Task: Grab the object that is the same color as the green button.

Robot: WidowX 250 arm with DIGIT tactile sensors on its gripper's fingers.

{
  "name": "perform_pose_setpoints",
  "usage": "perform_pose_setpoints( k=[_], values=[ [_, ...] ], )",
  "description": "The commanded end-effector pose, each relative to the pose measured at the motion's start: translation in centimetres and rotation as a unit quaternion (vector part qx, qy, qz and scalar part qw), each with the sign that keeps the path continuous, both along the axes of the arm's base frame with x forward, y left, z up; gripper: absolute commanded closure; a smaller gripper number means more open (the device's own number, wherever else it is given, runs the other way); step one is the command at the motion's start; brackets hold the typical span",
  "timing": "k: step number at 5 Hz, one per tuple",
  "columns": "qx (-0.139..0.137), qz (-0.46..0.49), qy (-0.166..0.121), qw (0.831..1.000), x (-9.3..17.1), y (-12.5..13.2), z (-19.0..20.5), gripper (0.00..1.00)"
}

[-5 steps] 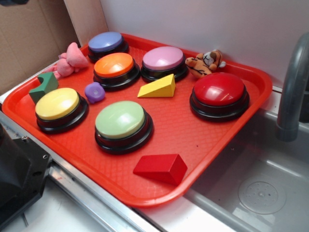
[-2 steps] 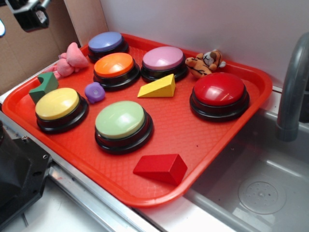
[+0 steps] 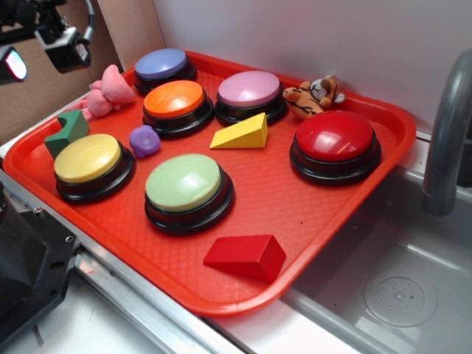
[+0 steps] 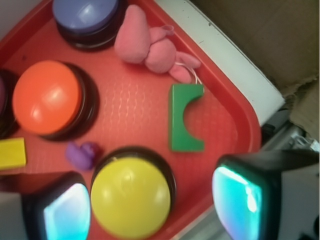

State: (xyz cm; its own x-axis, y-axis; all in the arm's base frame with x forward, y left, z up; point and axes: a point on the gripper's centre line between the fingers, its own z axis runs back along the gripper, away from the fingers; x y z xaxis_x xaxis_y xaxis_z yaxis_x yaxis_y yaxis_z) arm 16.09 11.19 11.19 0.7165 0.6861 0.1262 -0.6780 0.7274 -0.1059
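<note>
- On the red tray [image 3: 324,221] in the exterior view, the green button [image 3: 184,183] sits toward the front, a pale dome on a black base, with the yellow button [image 3: 88,159] just to its left.
- The green block [image 3: 68,133] lies at the tray's left edge, just behind the yellow button and in front of the pink plush toy [image 3: 107,90]; nothing touches it.
- The gripper [image 3: 33,48] is partly cut off at the upper left corner, raised above and outside the tray's left rim, well apart from the block. Its jaws stand wide open.
- Also on the tray: a purple lumpy piece [image 3: 144,140], an orange button [image 3: 174,99], a blue-purple button [image 3: 161,64], a pink button [image 3: 249,88], a red button [image 3: 335,137], a yellow wedge [image 3: 242,133], a red wedge [image 3: 246,256] near the front rim and a small tiger toy [image 3: 313,95] at the back.
- In the wrist view, the green block [image 4: 184,117] lies flat on the tray floor, its curved notch facing the tray's rim, beside the pink plush toy [image 4: 152,46] and near the yellow button [image 4: 131,196].
- The two fingertips [image 4: 62,212] show at the bottom corners of the wrist view, spread wide apart with nothing between them but the yellow button below; the block is clear of both.
</note>
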Motion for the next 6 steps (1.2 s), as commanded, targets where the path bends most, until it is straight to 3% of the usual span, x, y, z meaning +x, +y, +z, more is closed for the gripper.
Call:
perform_pose_setpoints(
  k=[1,5,6],
  values=[
    [0.012,0.058,-0.013,0.998,0.5,2.2,-3.1,0.00],
    [-0.010,0.093,0.011,0.996,1.4,3.5,-9.0,0.00],
    [-0.011,0.091,0.007,0.996,1.5,3.4,-9.8,0.51]
  ],
)
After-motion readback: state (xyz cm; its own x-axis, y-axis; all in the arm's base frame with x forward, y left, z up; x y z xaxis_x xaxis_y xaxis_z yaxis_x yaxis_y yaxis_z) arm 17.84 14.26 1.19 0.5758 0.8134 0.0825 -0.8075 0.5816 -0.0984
